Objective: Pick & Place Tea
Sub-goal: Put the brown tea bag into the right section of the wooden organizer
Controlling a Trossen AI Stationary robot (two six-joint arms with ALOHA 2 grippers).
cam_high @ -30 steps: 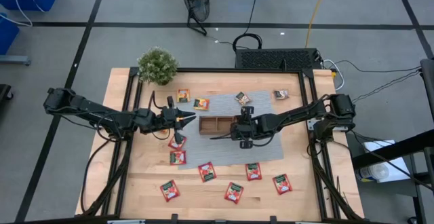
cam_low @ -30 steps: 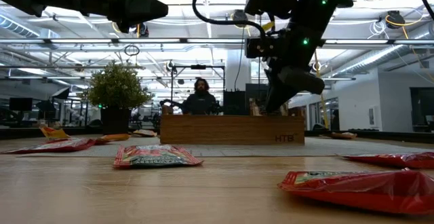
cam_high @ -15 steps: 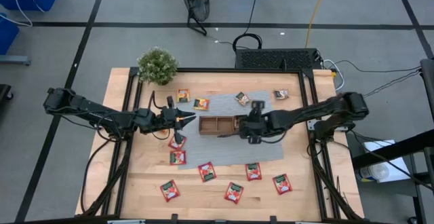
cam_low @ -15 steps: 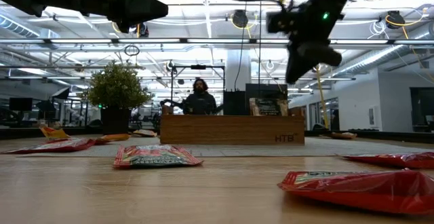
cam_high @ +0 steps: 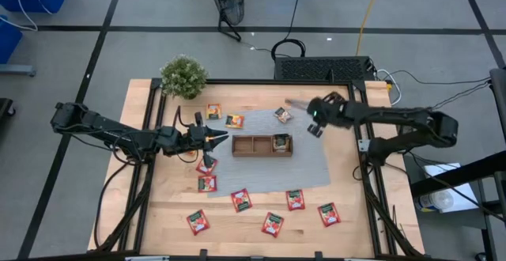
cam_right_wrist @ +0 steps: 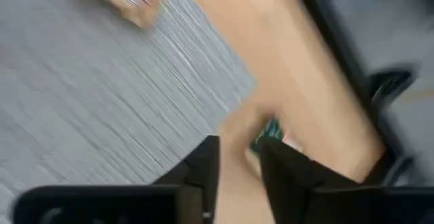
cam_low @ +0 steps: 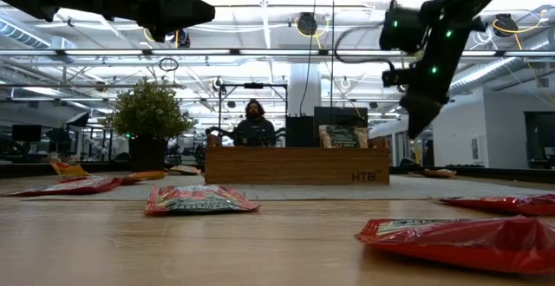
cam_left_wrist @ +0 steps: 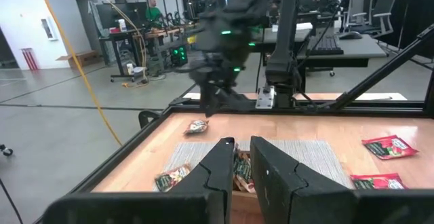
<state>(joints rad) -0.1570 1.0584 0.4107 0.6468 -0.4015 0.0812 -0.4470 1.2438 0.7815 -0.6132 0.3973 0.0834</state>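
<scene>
The wooden tray (cam_high: 251,145) sits on the grey mat, and tea sachets stand in its right compartment (cam_low: 342,136). Several red sachets (cam_high: 241,200) lie along the near side. Two orange-yellow ones (cam_high: 213,111) and a grey-brown one (cam_high: 283,115) lie at the far side. My left gripper (cam_high: 228,141) hovers level at the tray's left end, its fingers (cam_left_wrist: 220,173) a narrow gap apart with nothing seen between them. My right gripper (cam_high: 315,123) is open and slants down over the far right corner, above a sachet (cam_right_wrist: 270,133) lying on the wood.
A potted plant (cam_high: 183,76) stands at the far left corner. The grey mat (cam_high: 312,166) lies under the tray. A black frame rail (cam_high: 360,158) runs along the table's right side, close to my right arm. A person (cam_low: 254,123) sits beyond the far edge.
My right gripper has left the tray's right compartment, risen, and swung fast toward the table's far right corner. The sachets it had stood over stay upright in that compartment, now uncovered.
</scene>
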